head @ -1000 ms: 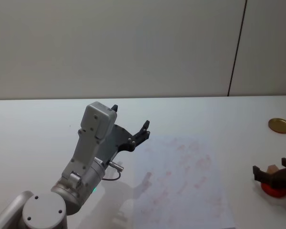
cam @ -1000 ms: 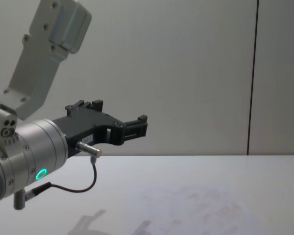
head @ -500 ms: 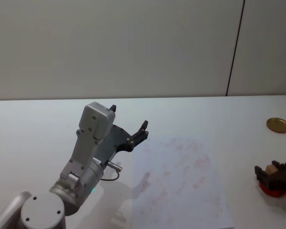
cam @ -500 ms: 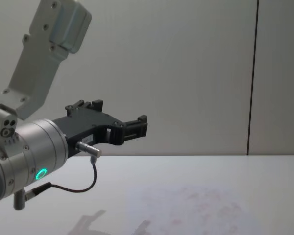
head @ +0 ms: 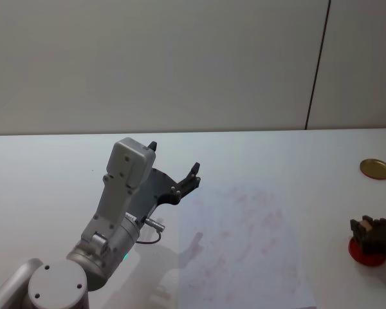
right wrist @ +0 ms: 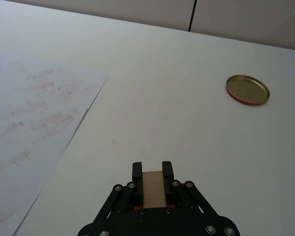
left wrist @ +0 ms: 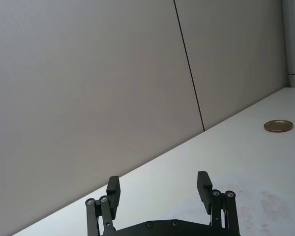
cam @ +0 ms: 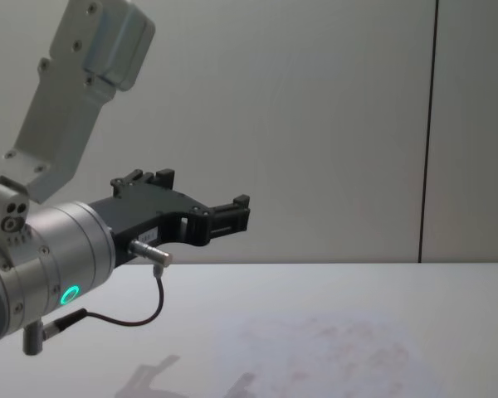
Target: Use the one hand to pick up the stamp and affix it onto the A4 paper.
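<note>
The white surface is carrying the A4 paper. The left tool is hanging wide open and empty at the paper's 10 o'clock. At the paper's 3 o'clock, the right tool is clamping the stamp above a red pad.
</note>
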